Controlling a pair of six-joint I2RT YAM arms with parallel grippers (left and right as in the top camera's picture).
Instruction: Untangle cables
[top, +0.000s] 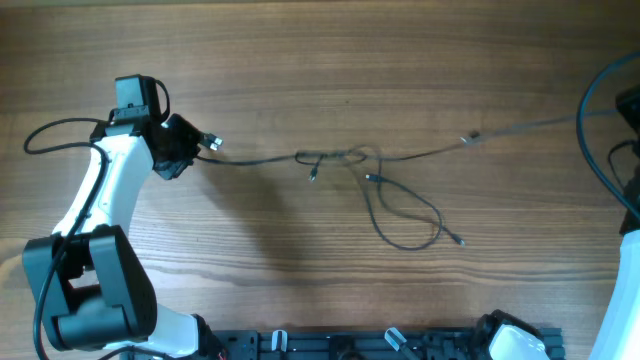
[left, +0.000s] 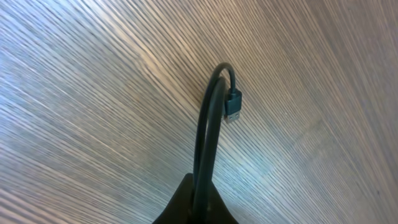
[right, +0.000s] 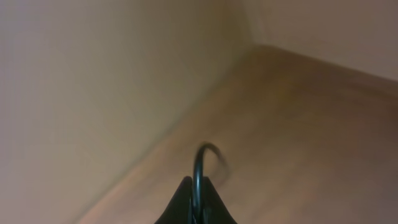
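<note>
Two arms are at the table. The left arm shows in full at the left, while of the right arm only a white part shows at the right edge. The cables are thin black cords lying across the middle of the wood, from the left gripper out to the far right edge. They cross in one knot near the centre, where I cannot tell how many cords there are. One loop sags from the knot toward the near side. Five small plug tips can be counted from overhead: one beside the left gripper, two just near of the knot, one at the loop's near-right end and one on the right-hand run. The left wrist view shows what the overhead does not. The left gripper has its jaws pinched tight on the cables, which arch up from the fingers and bend over to a plug with a silvery tip. The right gripper appears only in its own wrist view, its jaws likewise clamped on a thin black cord that curls above them. Thicker black cables hang at the right edge. The table is brown wood with a long grain, and a dark rail runs along its near edge. Behind the right gripper the background is blurred, with pale tan meeting brown.
</note>
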